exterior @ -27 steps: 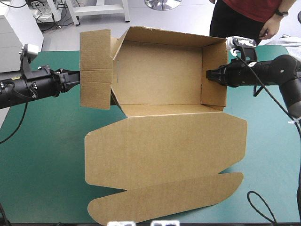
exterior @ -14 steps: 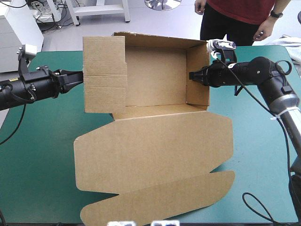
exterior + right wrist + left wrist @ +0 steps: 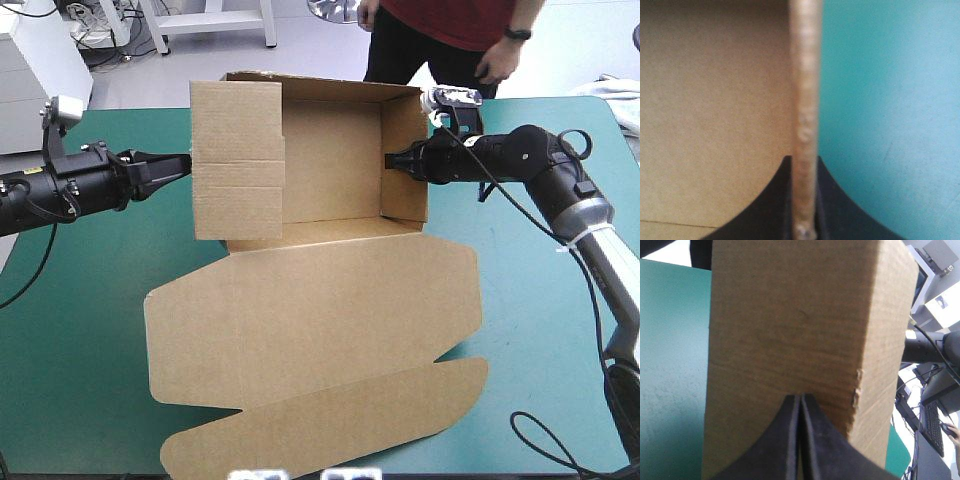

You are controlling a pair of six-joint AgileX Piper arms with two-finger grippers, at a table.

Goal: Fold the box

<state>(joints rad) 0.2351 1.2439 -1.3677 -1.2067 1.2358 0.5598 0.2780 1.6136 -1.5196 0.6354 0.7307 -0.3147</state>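
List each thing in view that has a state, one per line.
box: open tray, walls up, lid flat on the table.
left flap: raised, leaning over the tray.
left gripper: shut, tips against the flap.
right gripper: shut on the box's right wall.

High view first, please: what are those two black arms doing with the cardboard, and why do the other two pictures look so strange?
This is a robot with two arms at a teal-green table. The high view looks down from above and behind it. On the table lies a brown box, an open tray with its lid flat in front. The other two pictures come from cameras on the wrists, each looking along its gripper. The left gripper has its fingers shut into a point, at the outside of the left wall. The right gripper is shut on the right wall: its own view shows the board's edge between the two black fingers.
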